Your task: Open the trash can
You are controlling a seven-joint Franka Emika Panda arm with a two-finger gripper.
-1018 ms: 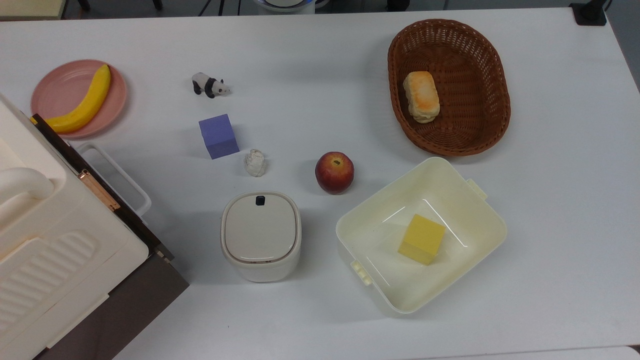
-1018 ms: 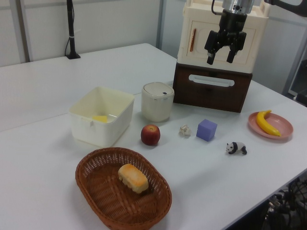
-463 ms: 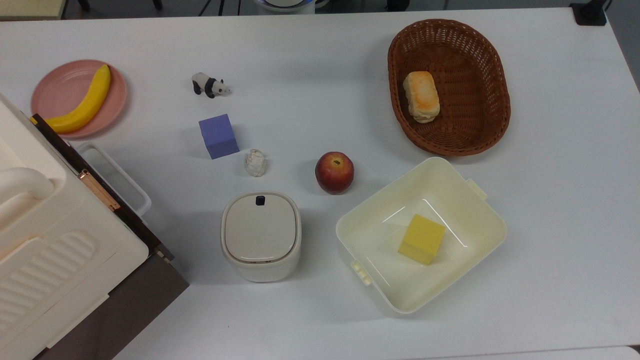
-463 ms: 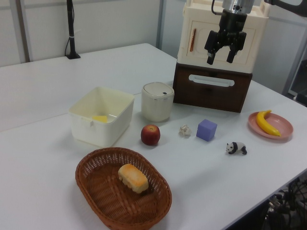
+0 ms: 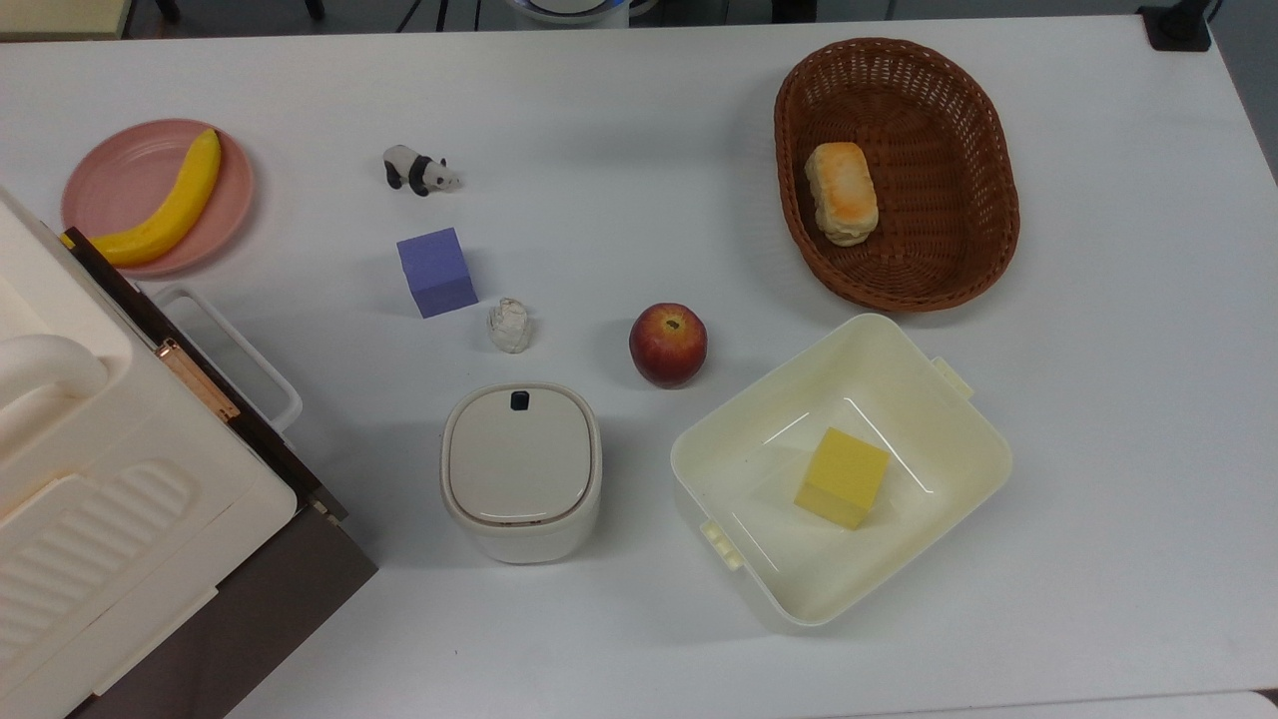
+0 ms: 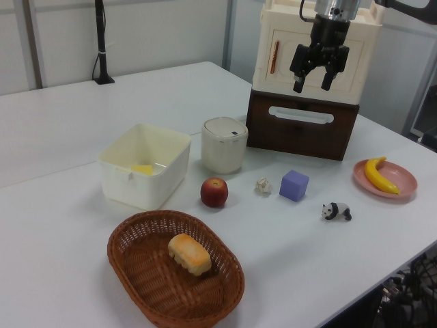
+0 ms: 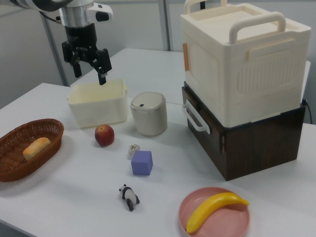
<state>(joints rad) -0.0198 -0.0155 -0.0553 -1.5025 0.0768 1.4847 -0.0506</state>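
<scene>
The trash can (image 5: 521, 471) is a small cream-white rounded bin with a flat greyish lid, shut, and a black button (image 5: 519, 400) near the lid's edge. It stands on the white table between the big cream box and the pale-yellow tub; I also see the trash can (image 6: 224, 144) in the left view and the trash can (image 7: 148, 113) in the right view. My gripper (image 6: 311, 85) hangs high above the table, open and empty, well clear of the bin. In the right view the gripper (image 7: 90, 75) hovers above the tub, to the bin's upper left.
A pale-yellow tub (image 5: 889, 359) holds a yellow block (image 5: 842, 477). Around the bin: an apple (image 5: 668, 345), crumpled paper (image 5: 510, 326), a purple cube (image 5: 436, 271), a toy panda (image 5: 419, 170). A wicker basket (image 5: 988, 200) holds bread; a pink plate (image 5: 110, 170) holds a banana. The big cream box (image 5: 90, 499) sits on a brown drawer base.
</scene>
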